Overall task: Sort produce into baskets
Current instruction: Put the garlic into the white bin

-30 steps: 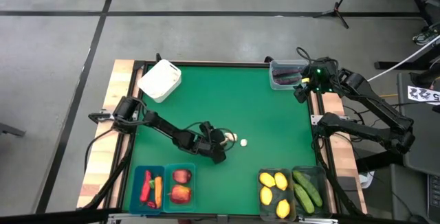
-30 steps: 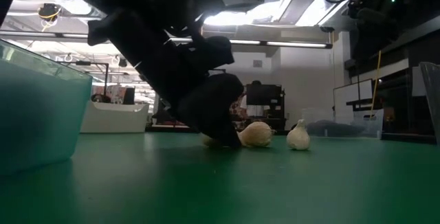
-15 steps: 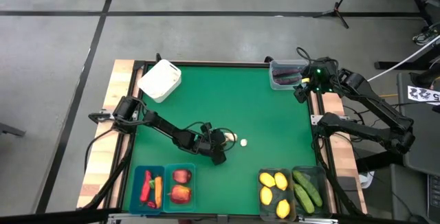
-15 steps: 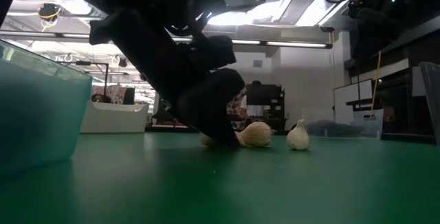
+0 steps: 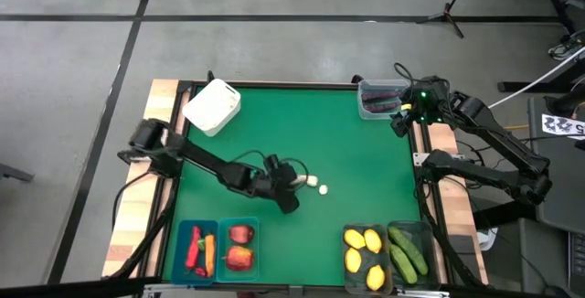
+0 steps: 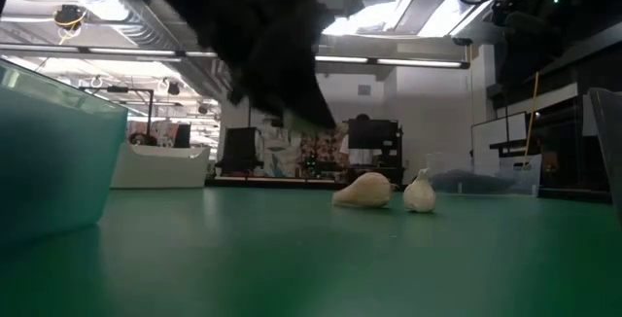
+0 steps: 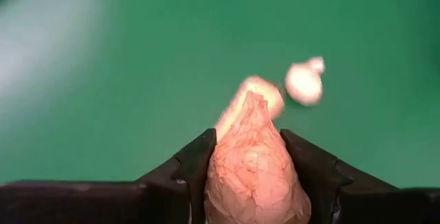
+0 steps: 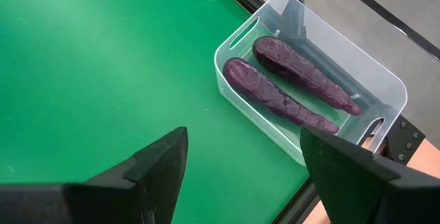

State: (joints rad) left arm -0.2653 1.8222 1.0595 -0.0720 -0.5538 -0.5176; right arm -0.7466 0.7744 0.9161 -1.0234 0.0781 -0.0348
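Left gripper [image 7: 251, 176] now off the table, clamped on a garlic bulb [image 7: 253, 165].

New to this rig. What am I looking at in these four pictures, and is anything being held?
It is a two-armed robot at a green table, sorting toy produce into bins. One picture looks straight down, one looks level across the tabletop, and one comes from each wrist.

The left gripper grips a garlic bulb and is clear of the table in the low view. Two more garlic bulbs lie loose on the table.

The right gripper is open and empty, waiting by a clear tub with two eggplants.

At the near edge, teal bins hold red peppers, a carrot and apples; dark bins hold lemons and cucumbers. A white box sits at the far left corner.
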